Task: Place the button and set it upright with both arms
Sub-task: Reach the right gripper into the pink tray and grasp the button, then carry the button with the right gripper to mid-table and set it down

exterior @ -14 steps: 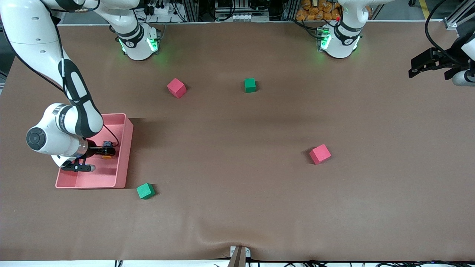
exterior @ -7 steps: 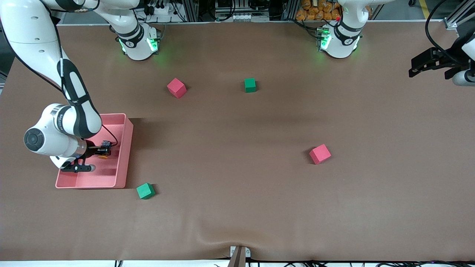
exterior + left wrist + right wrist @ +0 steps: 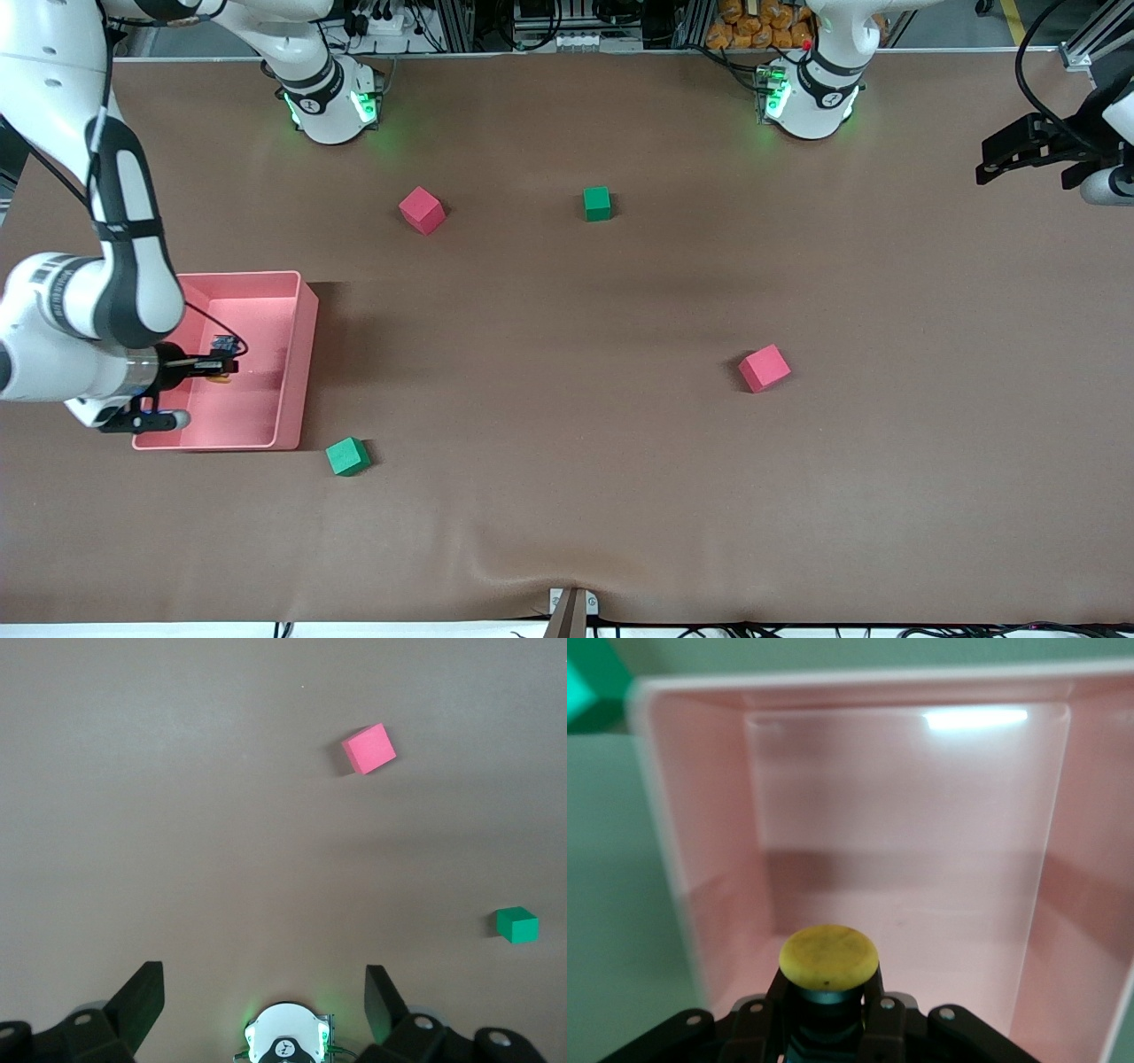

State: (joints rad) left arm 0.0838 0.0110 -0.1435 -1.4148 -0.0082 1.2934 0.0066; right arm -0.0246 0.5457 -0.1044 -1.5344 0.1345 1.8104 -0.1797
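Right wrist view shows the right gripper [image 3: 828,1010] closed on the button [image 3: 828,958], its two fingers pinching the dark body just below the round orange-yellow cap, with the cap facing the camera above the floor of the pink bin [image 3: 660,859]. From the front camera, the same gripper [image 3: 217,365] hangs over that pink bin [image 3: 306,319], which sits at the right arm's end of the table, and the button [image 3: 221,377] shows only as a small orange speck at the fingertips. The left gripper [image 3: 997,159] waits in the air over the table edge at the left arm's end, its fingers [image 3: 142,997] spread wide and holding nothing. On the brown table [image 3: 567,496] lie four cubes: a red cube [image 3: 421,210] and a green cube [image 3: 597,203] nearer the bases, another red cube [image 3: 764,368] toward the left arm's end, and another green cube [image 3: 347,456] just beside the bin's corner.
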